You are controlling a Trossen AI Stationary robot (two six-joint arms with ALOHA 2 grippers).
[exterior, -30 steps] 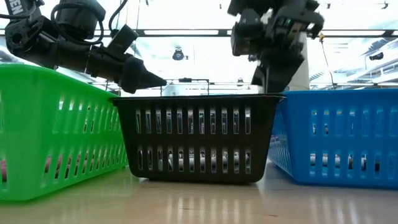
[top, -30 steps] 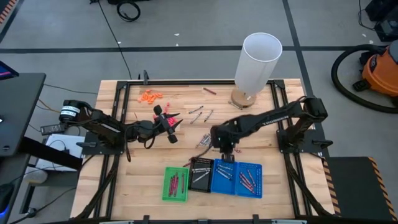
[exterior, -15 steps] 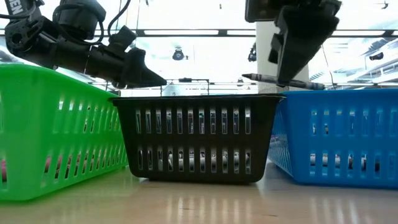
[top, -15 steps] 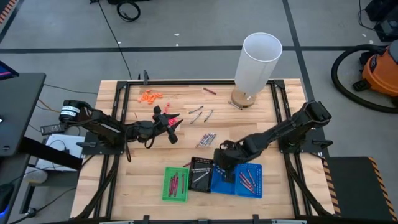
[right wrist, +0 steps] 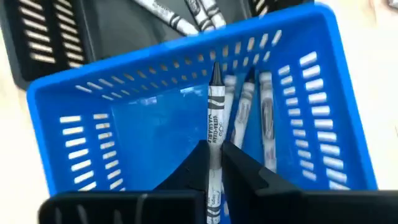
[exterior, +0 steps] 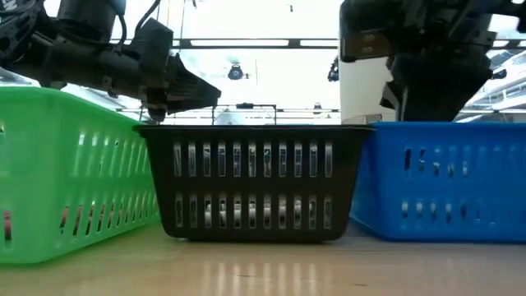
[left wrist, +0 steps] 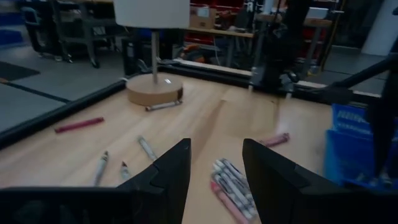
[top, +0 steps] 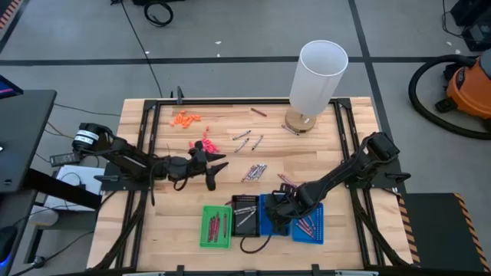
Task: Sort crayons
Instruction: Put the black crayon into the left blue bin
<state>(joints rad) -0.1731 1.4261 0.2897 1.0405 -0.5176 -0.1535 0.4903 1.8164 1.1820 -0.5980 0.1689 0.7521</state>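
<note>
My right gripper (right wrist: 215, 163) is shut on a silvery grey crayon (right wrist: 215, 118) above the left blue basket (top: 275, 222), which holds a few grey crayons (right wrist: 264, 118). My left gripper (left wrist: 214, 168) is open and empty, well above the table (top: 211, 167), short of a pile of loose crayons (left wrist: 233, 186), which also shows in the high view (top: 255, 171). More crayons lie flat on the table: a group of three grey ones, a maroon one (top: 258, 112) and a pink one (top: 285, 181). My right gripper pinches the grey crayon's wrapped shaft (right wrist: 214, 152) between its two fingers. The crayon's pointed end (right wrist: 215, 76) sticks out past the fingertips. The crayon is lifted clear, over the inside of the blue basket.
A green basket (top: 216, 227), a black basket (top: 245, 215) and a second blue basket (top: 308, 224) stand in a row by the near edge. A white lamp (top: 316, 77) stands at the far right. Orange bits (top: 184, 118) and pink-red bits (top: 207, 143) lie at the far left.
My right gripper has gone from the crayon pile toward the table's near edge with the grey crayon and has come down over the left blue basket. My left gripper has moved a little toward the near edge.
</note>
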